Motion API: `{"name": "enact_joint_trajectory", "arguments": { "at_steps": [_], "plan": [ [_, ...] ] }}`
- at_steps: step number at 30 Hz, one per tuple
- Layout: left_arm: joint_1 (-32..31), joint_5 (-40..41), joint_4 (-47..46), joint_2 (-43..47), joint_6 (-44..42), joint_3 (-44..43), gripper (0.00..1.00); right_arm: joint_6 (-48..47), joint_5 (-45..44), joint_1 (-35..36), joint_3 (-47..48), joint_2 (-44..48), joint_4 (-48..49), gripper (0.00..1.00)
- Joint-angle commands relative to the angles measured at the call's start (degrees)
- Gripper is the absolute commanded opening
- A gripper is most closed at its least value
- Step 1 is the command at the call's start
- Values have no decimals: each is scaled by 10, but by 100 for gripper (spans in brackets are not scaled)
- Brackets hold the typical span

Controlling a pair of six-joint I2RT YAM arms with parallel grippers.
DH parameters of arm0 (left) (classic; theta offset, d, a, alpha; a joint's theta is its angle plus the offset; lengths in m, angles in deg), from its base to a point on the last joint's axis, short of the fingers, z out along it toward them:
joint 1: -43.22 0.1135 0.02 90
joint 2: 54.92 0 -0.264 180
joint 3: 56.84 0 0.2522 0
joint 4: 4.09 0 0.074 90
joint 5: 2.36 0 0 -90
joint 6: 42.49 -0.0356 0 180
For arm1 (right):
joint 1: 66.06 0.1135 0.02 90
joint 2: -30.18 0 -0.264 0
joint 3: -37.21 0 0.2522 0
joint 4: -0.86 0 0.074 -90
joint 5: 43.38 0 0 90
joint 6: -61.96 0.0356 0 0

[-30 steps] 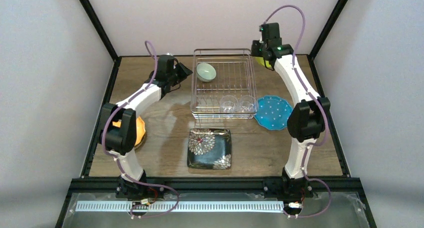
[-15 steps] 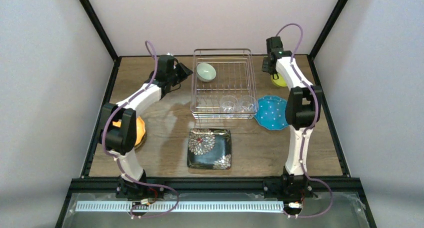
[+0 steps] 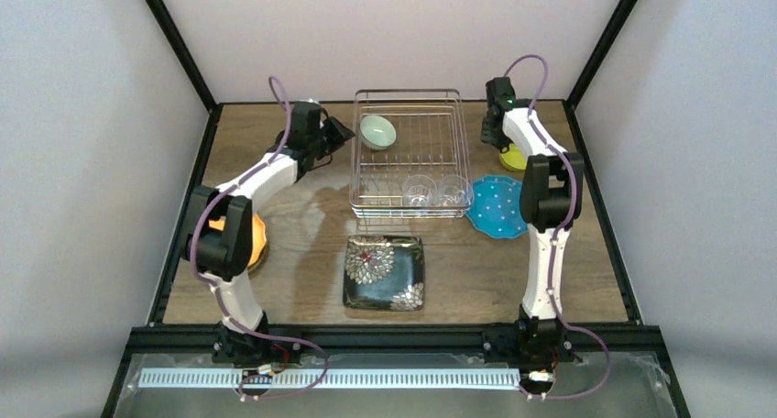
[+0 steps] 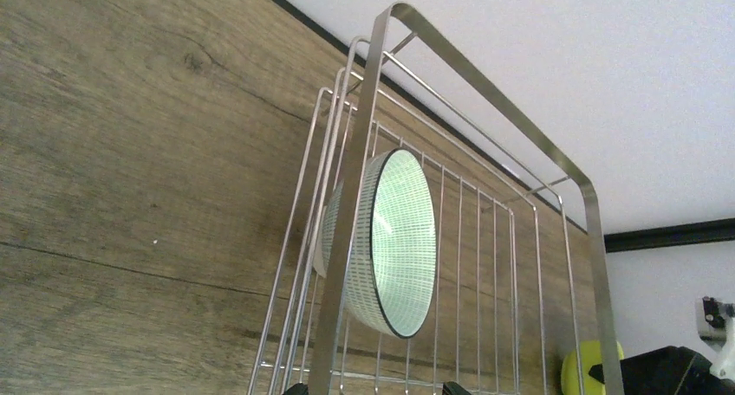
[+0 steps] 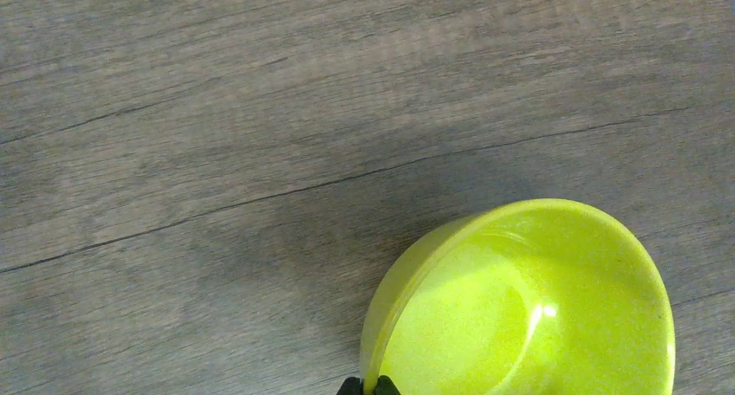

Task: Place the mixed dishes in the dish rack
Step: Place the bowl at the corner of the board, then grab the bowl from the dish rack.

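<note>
Pinching the yellow-green bowl (image 5: 520, 308) by a thin stretch of rim, the right gripper (image 5: 365, 385) shows its tips nearly together at the bottom edge of the wrist view. We judge this hold marginal. The bowl sits tilted at the upper right of the overhead frame, outside the dish rack (image 3: 410, 94), and could pivot or slip onto the table (image 5: 217, 109). Carried left, it may clip the rack wall. The left gripper (image 3: 342, 129), tips wide and empty, hovers beside the racked mint bowl (image 4: 390, 239) and could nudge it.
</note>
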Motion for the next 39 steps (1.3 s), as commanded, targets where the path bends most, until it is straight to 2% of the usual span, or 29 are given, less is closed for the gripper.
{"name": "enact_joint_trajectory", "arguments": {
  "at_steps": [1, 2, 3, 7, 13, 18, 24, 30, 39],
  "plan": [
    [2, -6, -6, -17, 0, -7, 90, -6, -24, -4, 4, -17, 4, 17],
    [1, -6, -6, -18, 0, -8, 90, -5, -23, -4, 4, -18, 3, 27],
    [2, -6, -6, -19, 0, -8, 90, -5, -23, -4, 4, -19, 4, 32],
    [2, -4, -6, -21, -3, -11, 90, -3, -18, -4, 4, -22, 6, 48],
    [2, -5, -6, -26, -4, -17, 90, -1, -6, -5, 5, -5, 16, 58],
    [2, -7, -6, -29, -3, -21, 90, -3, 31, -4, 25, 26, 27, 61],
    [2, -10, -6, -30, 0, -23, 90, -48, 138, 24, 56, 74, 70, 64],
    [2, -7, -5, -22, -4, -22, 90, -119, 247, 82, 177, 49, 48, 66],
    [2, -4, -1, 3, -11, 3, 90, -159, 399, 143, 182, 9, 55, 67]
  ]
}}
